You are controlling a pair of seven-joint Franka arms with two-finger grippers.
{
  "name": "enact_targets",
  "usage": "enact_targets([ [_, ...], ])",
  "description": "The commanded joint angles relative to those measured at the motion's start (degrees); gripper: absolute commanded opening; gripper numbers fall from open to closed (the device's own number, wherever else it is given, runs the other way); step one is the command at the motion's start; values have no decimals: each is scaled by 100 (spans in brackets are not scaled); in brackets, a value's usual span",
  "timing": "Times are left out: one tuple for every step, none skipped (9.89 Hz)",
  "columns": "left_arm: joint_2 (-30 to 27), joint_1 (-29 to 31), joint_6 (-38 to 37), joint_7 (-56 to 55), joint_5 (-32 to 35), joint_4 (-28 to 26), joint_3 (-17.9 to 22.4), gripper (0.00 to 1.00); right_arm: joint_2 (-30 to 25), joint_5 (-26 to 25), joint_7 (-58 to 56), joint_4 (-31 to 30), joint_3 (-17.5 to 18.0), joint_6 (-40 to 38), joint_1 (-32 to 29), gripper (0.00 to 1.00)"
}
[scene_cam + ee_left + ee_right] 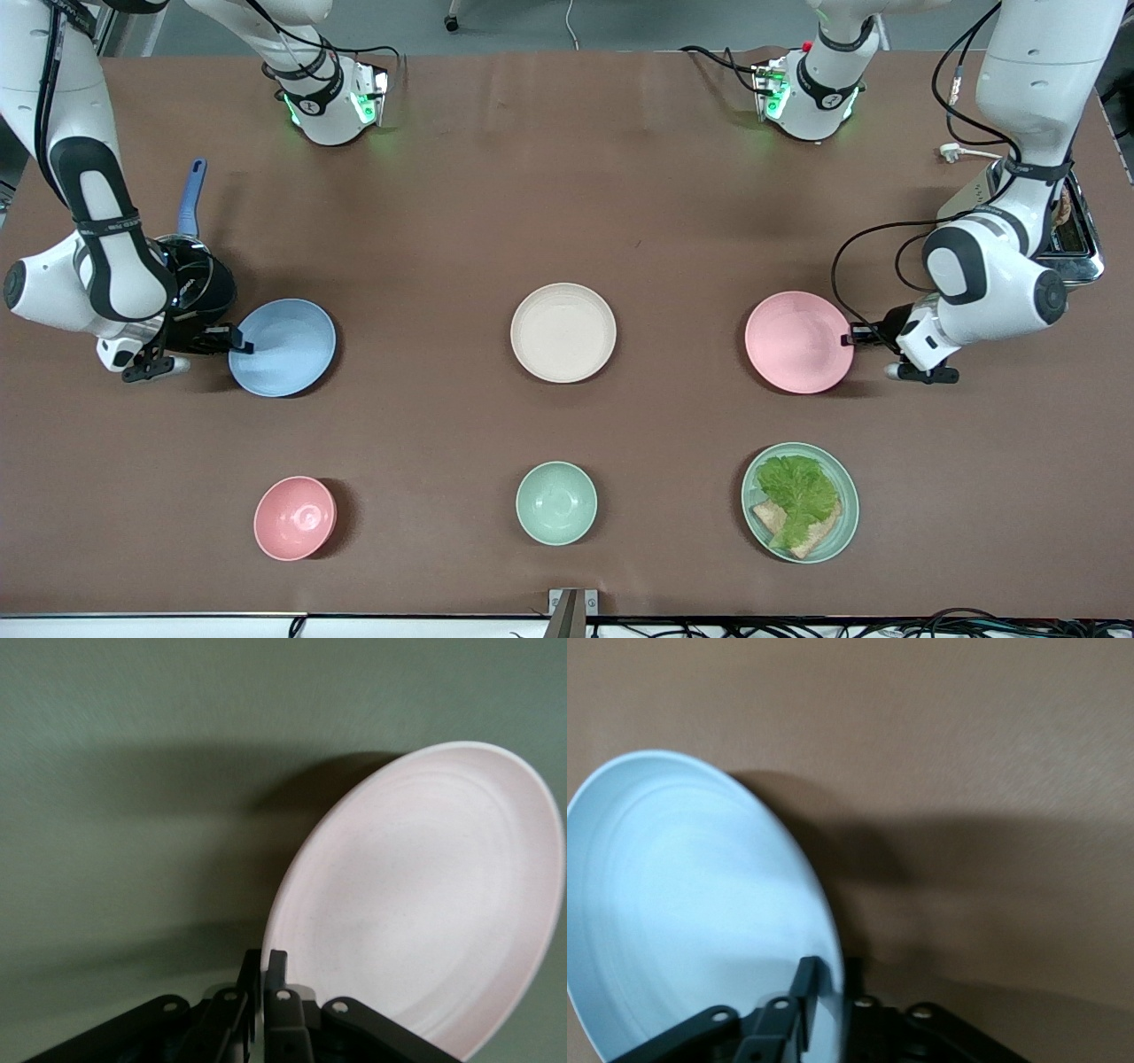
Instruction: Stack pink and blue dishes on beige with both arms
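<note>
Here the left gripper (852,338) was closed on the rim of the pink plate (798,342), at the edge toward the left arm's end of the table; in the left wrist view its fingers (276,979) pinched the rim of the plate (425,904) with no gap. The right gripper (239,340) was still closing on the rim of the blue plate (283,346), at the edge toward the right arm's end; the right wrist view showed one finger (806,979) inside the plate (691,904), the rim between the pair. The beige plate (563,332) sat between the two, apart from both. Nearer the camera stood a pink bowl (295,517), a green bowl (556,502) and a green plate (843,514) holding lettuce (797,492).
</note>
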Motion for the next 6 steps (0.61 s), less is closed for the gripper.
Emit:
enact_targets([
  [-686, 14, -591, -163, -75, -9, -327, 0, -42, 3, 574, 672, -362, -1099, 141, 1],
  [-986, 15, -716, -469, -75, 0, -608, 0, -69, -250, 917, 1067, -546, -1671, 229, 1],
  [-1119, 24, -717, -872, -75, 52, -1046, 0, -86, -635, 1373, 1515, -583, -2207, 238, 1],
  [-1077, 15, -717, -1442, -66, 218, -1511, 0, -104, -944, 1752, 1946, -583, -2700, 238, 1],
  [-911, 6, -656, -2196, 4, 359, -2038, 0, -104, -1095, 2078, 2394, -583, -3201, 238, 1],
  [-640, -55, -534, -2725, 48, 569, -2435, 0, -104, -1192, 2438, 2807, -583, -3623, 291, 1],
])
